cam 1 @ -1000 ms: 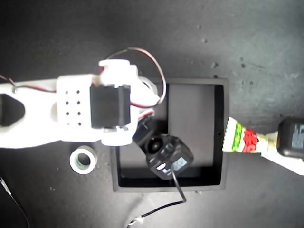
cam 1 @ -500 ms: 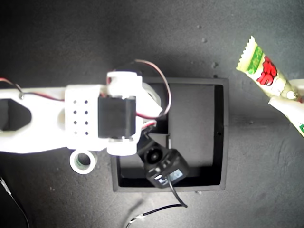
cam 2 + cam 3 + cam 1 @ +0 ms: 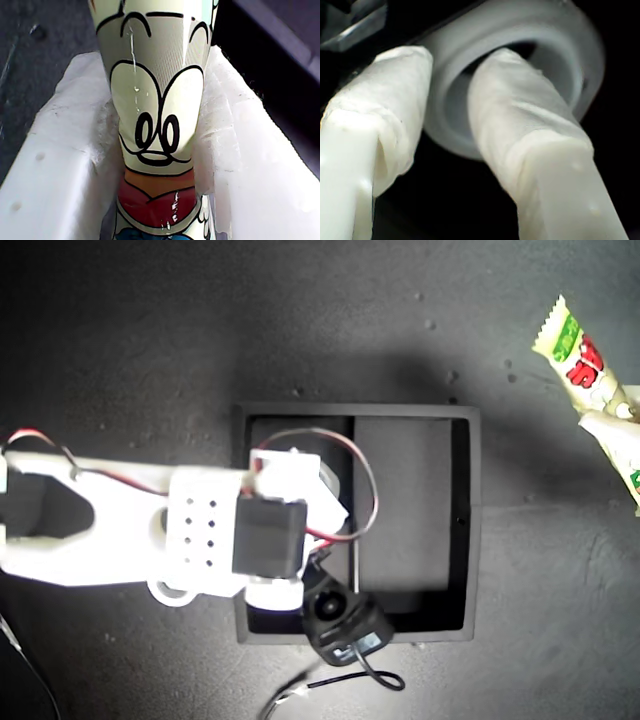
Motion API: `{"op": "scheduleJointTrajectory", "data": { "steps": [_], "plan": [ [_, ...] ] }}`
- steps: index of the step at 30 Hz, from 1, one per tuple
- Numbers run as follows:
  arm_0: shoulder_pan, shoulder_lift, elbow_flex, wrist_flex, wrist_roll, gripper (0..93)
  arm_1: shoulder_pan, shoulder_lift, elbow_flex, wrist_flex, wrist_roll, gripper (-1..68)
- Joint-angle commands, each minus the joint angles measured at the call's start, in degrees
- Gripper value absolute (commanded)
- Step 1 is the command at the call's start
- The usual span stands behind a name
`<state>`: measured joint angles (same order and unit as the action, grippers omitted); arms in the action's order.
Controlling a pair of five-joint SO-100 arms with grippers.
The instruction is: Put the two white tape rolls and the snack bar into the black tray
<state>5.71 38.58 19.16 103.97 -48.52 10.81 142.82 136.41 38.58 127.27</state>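
Observation:
The snack bar [image 3: 155, 100], a shiny wrapper with cartoon print, is pinched between the white padded fingers [image 3: 55, 165] of my first gripper [image 3: 156, 165]. In the exterior view the snack bar [image 3: 578, 352] hangs at the upper right, off the black tray [image 3: 470, 520], with my first gripper [image 3: 612, 418] at that edge. My second gripper [image 3: 452, 75] is shut on the wall of a white tape roll [image 3: 520, 30], one finger inside the ring and one outside, over the tray's left compartments in the exterior view. The other tape roll [image 3: 163, 592] peeks out from under the second arm [image 3: 120, 530], just outside the tray.
The tray's long compartment [image 3: 405, 500] lies open on the exterior view's right side. A black wrist camera [image 3: 340, 620] and its cable [image 3: 330, 680] overhang the tray's lower rim. Dark tabletop [image 3: 300, 320] surrounds the tray.
My first gripper lifted the snack bar off the table to the exterior view's upper right. The second arm slid toward the exterior view's bottom over the tray, covering most of the loose roll.

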Motion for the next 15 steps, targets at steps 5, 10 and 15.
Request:
{"op": "scheduleJointTrajectory", "data": {
  "steps": [5,10,15],
  "plan": [
    [-3.08,2.20,-0.26,1.14,-0.18,15.3,-0.97,1.05,-4.57,-5.71,-30.15,-0.8],
    [-6.68,14.50,1.49,1.14,2.55,15.6,-0.44,1.32,-15.82,4.13,-60.91,-0.8],
    [-9.76,36.91,8.70,1.14,1.41,15.5,5.27,1.41,-13.54,-1.76,-35.95,-0.8]
  ]
}}
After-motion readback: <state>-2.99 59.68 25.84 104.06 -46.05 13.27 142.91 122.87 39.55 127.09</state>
